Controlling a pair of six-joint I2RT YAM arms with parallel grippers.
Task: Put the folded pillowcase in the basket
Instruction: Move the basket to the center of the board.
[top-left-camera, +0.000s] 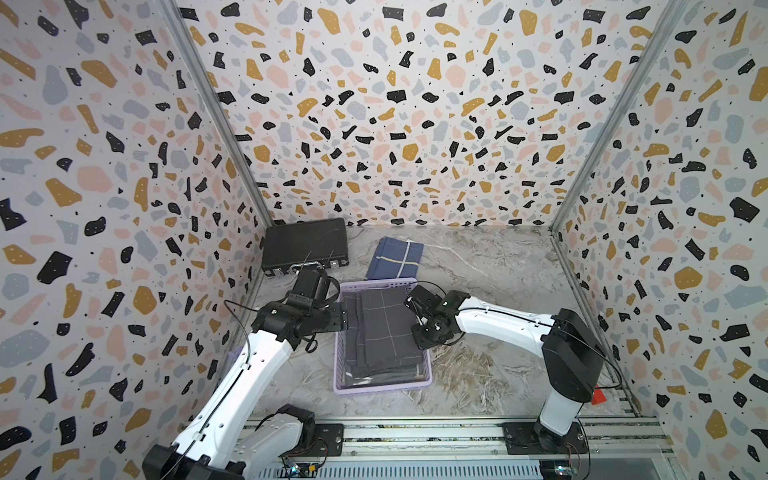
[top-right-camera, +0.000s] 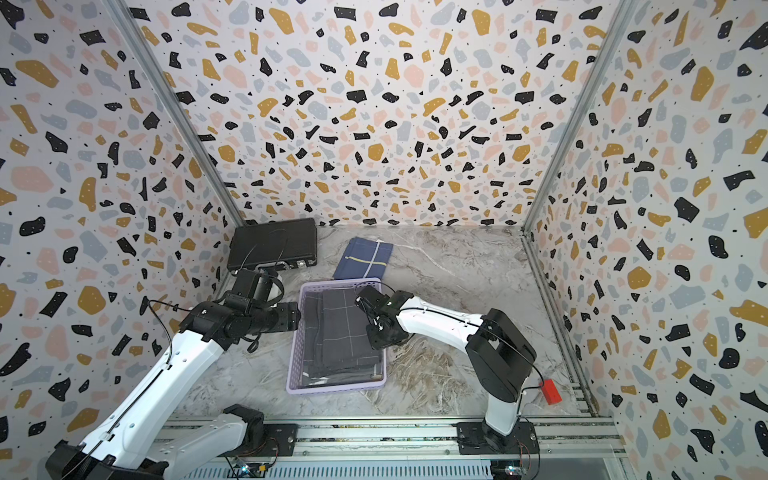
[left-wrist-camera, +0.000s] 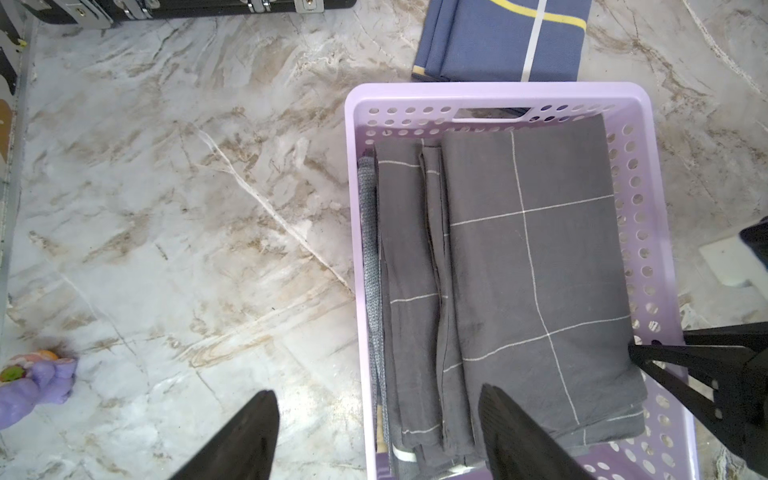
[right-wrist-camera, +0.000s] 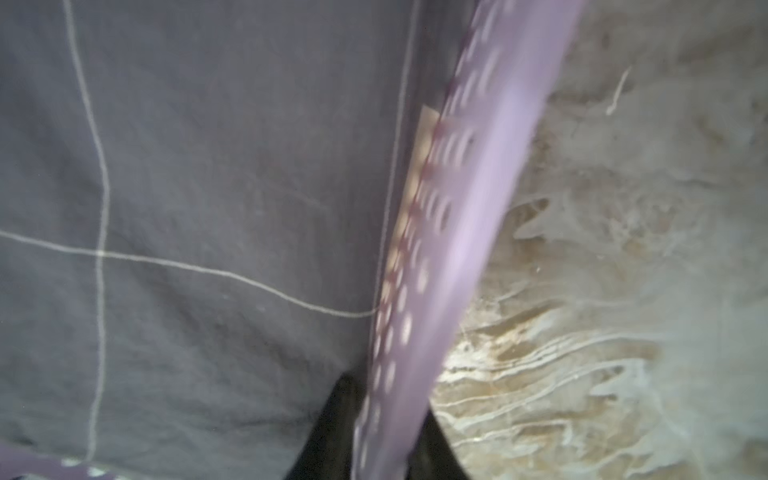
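Left wrist view: my left gripper (left-wrist-camera: 376, 436) spread over the pillowcase (left-wrist-camera: 528, 266) in the basket (left-wrist-camera: 498, 93); my right gripper (left-wrist-camera: 638, 353) pinches the rim — lift clear gently.

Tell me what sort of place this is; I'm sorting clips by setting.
Probably a robot test booth, not a home: terrazzo-print panel walls box in a marble-look tabletop, and two arms stand on a metal rail.

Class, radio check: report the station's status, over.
Left gripper open above basket edge. Right gripper shut on basket wall. Grey pillowcase folded inside basket. Blue cloth lies outside, beyond it.
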